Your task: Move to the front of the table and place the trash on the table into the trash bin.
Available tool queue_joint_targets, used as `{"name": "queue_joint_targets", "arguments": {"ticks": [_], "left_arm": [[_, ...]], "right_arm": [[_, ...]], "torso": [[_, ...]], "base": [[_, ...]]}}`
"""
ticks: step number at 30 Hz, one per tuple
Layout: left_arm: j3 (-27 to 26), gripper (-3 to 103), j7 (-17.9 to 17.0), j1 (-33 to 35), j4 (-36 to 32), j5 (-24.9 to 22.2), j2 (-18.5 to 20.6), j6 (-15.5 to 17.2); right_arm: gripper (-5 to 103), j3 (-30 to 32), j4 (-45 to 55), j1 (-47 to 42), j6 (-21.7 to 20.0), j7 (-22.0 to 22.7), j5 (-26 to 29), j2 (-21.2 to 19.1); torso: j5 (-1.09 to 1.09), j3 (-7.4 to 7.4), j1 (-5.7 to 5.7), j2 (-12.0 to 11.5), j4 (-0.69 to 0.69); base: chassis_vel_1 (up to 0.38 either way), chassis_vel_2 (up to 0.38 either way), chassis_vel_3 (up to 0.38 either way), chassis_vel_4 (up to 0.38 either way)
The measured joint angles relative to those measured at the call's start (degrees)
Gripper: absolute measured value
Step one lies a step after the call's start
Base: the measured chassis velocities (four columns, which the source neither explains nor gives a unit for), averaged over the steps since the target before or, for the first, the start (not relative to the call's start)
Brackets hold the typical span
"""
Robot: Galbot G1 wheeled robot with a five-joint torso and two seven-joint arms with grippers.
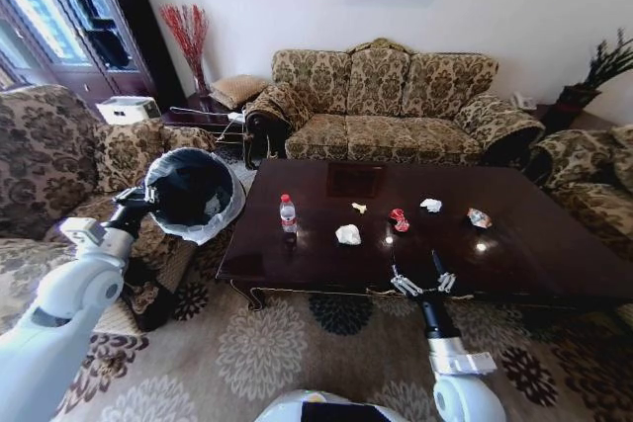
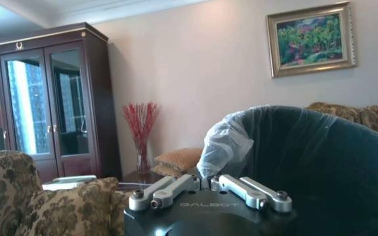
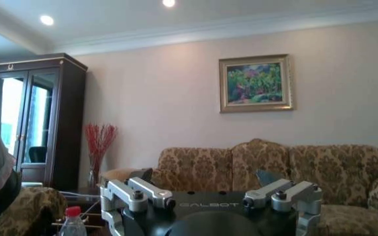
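Left claw (image 1: 132, 200) clamped the trash bin (image 1: 194, 193) rim off the table's (image 1: 297, 254) left end, right claw (image 1: 423, 282) spread at the near edge; next likely grabbing the nearest paper wad (image 1: 348, 234).

Table (image 1: 326, 244): glossy dark reddish-brown top, gold trim on the front edge. Trash bin (image 1: 188, 190): black, clear liner, pale grey-white rim. Bottle (image 1: 288, 213): clear, red cap, red label. Paper wads (image 1: 348, 234): white. Wrapper (image 1: 399, 219): red. Scrap (image 1: 359, 208): yellowish. Sofa (image 1: 386, 106): olive-brown with a tan floral damask pattern. Rug (image 1: 267, 353): beige with dark floral medallions. Arms: white, with black wrists and silver fingers.
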Motion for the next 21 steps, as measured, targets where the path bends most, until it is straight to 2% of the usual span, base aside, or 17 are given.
{"name": "queue_joint_targets", "arguments": {"ticks": [6,13,17,19,21], "left_arm": [[0.2,3,0.0,-0.2,0.1,-0.1,0.1,-0.1],[0.4,3,0.1,-0.4,0.2,-0.2,0.4,-0.3],[0.6,3,-0.1,-0.7,0.7,-0.3,1.1,-0.6],[1.0,3,-0.4,-0.9,1.1,-0.3,1.7,-0.8],[1.2,3,-0.5,-1.0,1.1,-0.4,2.0,-1.0]], "right_arm": [[100,-0.2,-0.4,0.0,0.2,-0.3,0.0,0.1],[100,-1.4,-1.2,1.4,1.4,1.1,-1.2,-0.1],[100,-3.7,-2.3,4.7,-1.2,1.2,-1.8,-1.4],[100,-6.2,-3.0,7.0,-4.6,1.2,-1.9,-2.0],[100,-8.1,-3.9,8.1,-5.7,1.2,-2.4,-2.2]], "torso": [[0.01,0.0,-0.01,0.0,-0.02],[0.03,0.02,0.07,0.0,-0.04],[0.02,0.05,0.12,0.0,-0.05],[0.01,0.04,0.09,0.0,-0.04],[0.02,0.02,0.05,0.0,-0.03]], "base": [[-0.149,0.164,0.153,-0.147],[-0.254,0.228,0.237,-0.245],[-0.112,0.117,0.11,-0.089],[-0.039,0.016,0.007,-0.009],[0.0,0.0,0.0,0.0]]}}
